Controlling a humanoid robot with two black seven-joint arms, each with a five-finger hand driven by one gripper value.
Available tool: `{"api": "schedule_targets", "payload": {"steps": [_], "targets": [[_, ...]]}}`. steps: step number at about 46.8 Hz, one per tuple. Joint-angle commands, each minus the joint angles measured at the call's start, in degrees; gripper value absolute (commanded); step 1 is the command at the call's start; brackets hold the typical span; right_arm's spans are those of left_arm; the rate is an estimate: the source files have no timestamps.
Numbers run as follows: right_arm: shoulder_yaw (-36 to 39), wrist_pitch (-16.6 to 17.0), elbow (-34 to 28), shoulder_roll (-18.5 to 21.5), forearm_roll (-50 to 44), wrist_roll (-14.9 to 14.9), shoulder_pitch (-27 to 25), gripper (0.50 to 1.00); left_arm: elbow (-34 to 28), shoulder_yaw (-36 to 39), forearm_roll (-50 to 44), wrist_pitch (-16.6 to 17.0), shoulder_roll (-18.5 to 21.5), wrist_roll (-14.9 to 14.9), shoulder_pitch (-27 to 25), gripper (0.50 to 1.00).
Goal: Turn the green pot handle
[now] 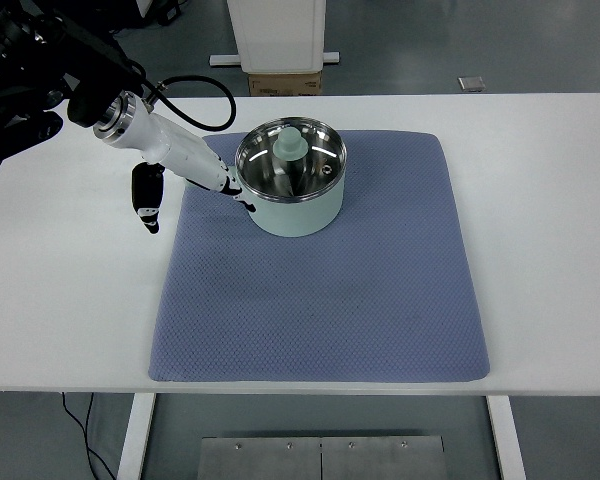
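Green pot (292, 189) stands on the far left part of a blue-grey mat (320, 290), which lies on the white table (550, 230). The pot is covered with a glass lid, its steel inside is bright, and a pale green knob (291, 143) shows on the lid. The handle of the pot is hard to find: it seems to be hidden under the left hand (185, 165), which reaches to the left wall of the pot. White fingers (205, 170) with dark tips touch this wall just below the rim. One dark finger (145, 198) hangs down, apart from the pot. Whether the fingers grip the handle, I cannot tell.
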Motion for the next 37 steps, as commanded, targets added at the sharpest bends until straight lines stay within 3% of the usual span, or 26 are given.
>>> {"api": "schedule_targets", "payload": {"steps": [1,13,21,32,37], "targets": [[0.00,0.00,-0.03,0.00,0.00,-0.01,0.01,1.000,0.10,-0.19,-9.69,-0.17,0.64,0.02,-1.66,1.000],[0.00,0.00,-0.03,0.00,0.00,-0.01,0.01,1.000,0.71,-0.80,-42.39,1.32,3.28,0.02,-2.89,1.000],[0.00,0.00,-0.03,0.00,0.00,-0.01,0.01,1.000,1.24,-0.80,-57.95,10.72,3.36,0.02,-1.40,1.000],[0.00,0.00,-0.03,0.00,0.00,-0.01,0.01,1.000,5.18,-0.80,-78.78,16.17,0.20,0.02,4.40,1.000],[0.00,0.00,-0.03,0.00,0.00,-0.01,0.01,1.000,8.18,-1.41,-85.64,17.05,-1.82,0.02,8.17,1.000]]}}
